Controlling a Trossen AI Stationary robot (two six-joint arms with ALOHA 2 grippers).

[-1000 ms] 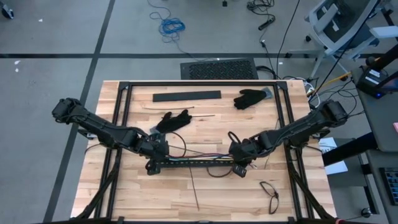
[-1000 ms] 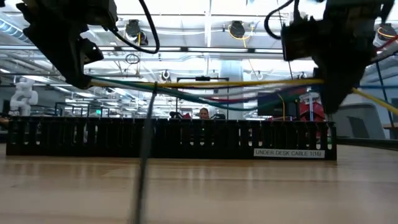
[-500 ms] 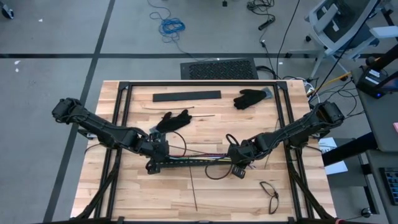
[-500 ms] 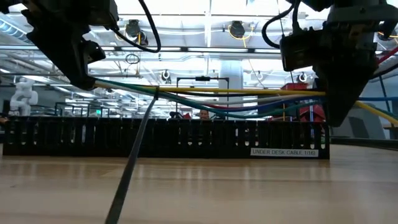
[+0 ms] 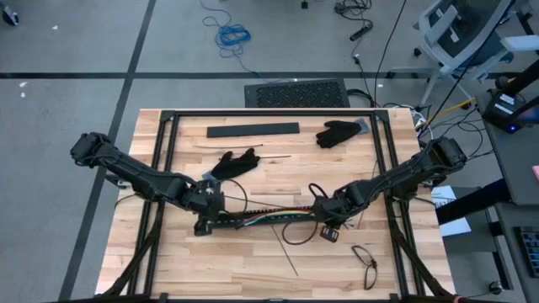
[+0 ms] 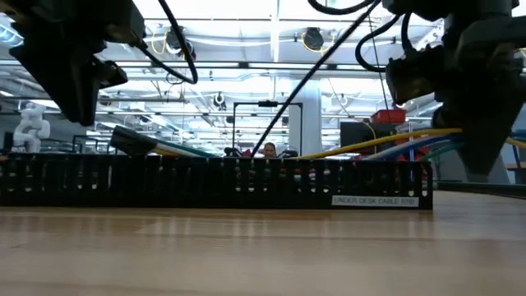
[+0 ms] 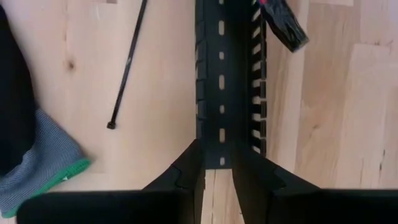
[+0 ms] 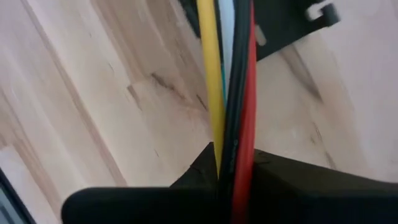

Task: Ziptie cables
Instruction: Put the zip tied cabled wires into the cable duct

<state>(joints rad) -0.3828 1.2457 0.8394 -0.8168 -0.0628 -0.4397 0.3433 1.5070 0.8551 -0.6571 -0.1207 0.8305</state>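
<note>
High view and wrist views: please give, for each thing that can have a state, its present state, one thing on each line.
Bundle of thin coloured cables: one end clamped in right hand, the other lying on the slotted bar.
Long black slotted plastic bar: flat on the wooden table.
Left hand: fingers slightly apart, over the bar's end, holding nothing.
Right hand: shut on the cables.
Thin black zip tie strip: loose, unfastened.

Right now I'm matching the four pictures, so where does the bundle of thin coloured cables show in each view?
High view: bundle of thin coloured cables, lower centre, along the long black slotted bar.
Low view: right of centre, above the bar, running to the right gripper.
Left wrist view: only a taped end at the top edge.
Right wrist view: centre, pinched in the right gripper.
Shared landmark: the slotted bar.
</note>
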